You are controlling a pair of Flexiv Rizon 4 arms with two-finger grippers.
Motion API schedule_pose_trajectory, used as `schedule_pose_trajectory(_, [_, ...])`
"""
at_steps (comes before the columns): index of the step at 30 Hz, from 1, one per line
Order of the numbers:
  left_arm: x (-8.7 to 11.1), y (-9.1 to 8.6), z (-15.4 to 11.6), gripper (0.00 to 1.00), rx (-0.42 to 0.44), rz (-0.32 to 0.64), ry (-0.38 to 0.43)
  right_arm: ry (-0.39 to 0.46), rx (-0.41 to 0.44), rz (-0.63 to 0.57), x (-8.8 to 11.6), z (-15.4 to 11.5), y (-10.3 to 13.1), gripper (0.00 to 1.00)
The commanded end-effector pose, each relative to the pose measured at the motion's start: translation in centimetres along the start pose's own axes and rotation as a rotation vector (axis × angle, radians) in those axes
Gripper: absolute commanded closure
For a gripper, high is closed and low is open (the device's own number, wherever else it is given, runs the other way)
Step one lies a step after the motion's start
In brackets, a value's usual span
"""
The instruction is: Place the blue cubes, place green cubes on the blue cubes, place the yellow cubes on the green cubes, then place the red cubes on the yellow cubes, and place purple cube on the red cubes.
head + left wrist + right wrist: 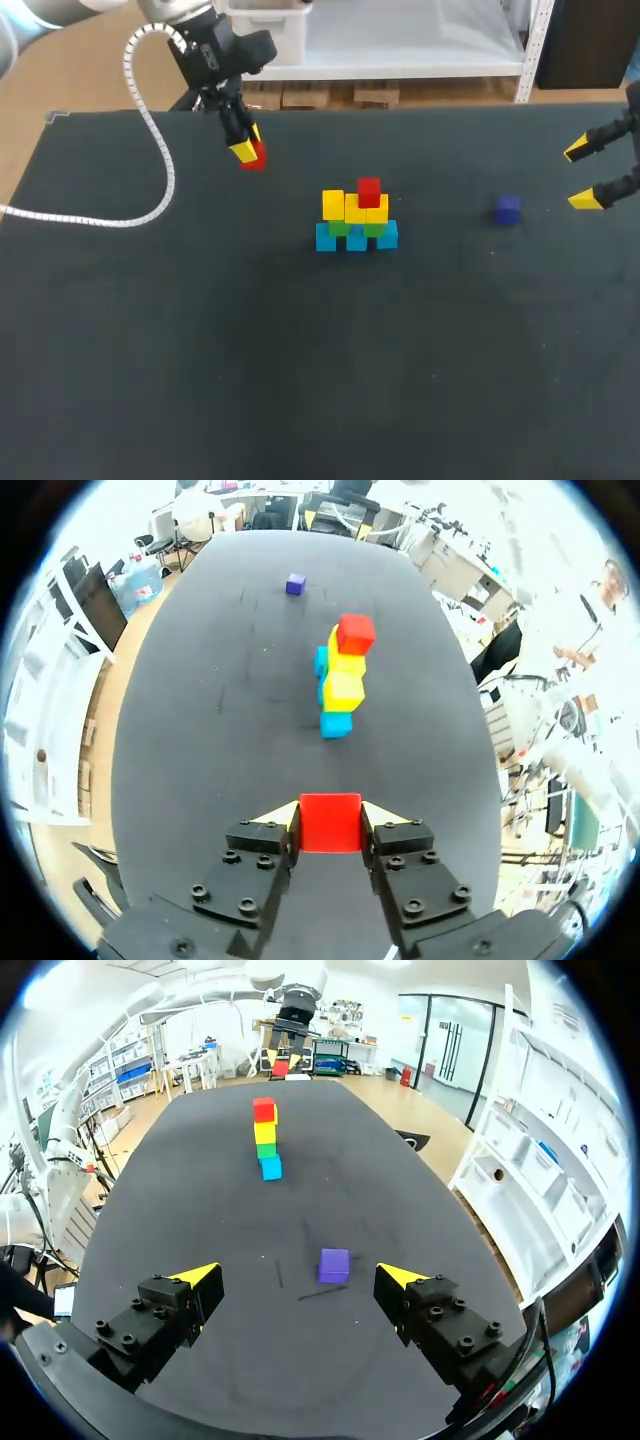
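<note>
In the middle of the black table (300, 380) stands a stack: blue cubes (356, 238) at the base, green cubes (339, 228) on them, yellow cubes (355, 208) above, and one red cube (368, 191) on top. My left gripper (246, 151) is at the far left, shut on a second red cube (330, 822), which sits between its yellow tips with the stack (342, 675) ahead. A purple cube (508, 210) lies alone to the right. My right gripper (583, 175) stands open at the right edge, the purple cube (334, 1265) just ahead between its fingers.
A white coiled cable (150, 160) runs from my left arm across the table's far left part. Wooden blocks (320, 97) lie just past the far edge.
</note>
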State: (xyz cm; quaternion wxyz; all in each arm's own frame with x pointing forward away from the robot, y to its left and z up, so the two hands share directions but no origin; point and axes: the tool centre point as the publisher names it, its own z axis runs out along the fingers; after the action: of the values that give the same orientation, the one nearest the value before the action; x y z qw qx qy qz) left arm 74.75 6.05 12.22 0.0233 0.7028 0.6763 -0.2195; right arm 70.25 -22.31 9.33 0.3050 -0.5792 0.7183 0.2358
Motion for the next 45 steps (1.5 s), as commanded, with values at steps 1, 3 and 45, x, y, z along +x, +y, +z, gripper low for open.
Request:
schedule_pose_trajectory(1, [-0.3,-3.5,0.6,1.0,-0.412,-0.004,-0.028,-0.002,0.0,-0.001,0.0,0.0,0.0,0.0])
schedule_pose_trajectory(3, [-0.9,-4.1,0.9,1.0,-0.431,0.008,-0.03,-0.002,0.0,-0.001,0.0,0.0,0.0,0.0])
schedule_pose_trajectory(45, [-8.7,-5.1,3.4,1.0,-0.645,0.083,0.001,-0.002,0.0,-0.001,0.0,0.0,0.0,0.0])
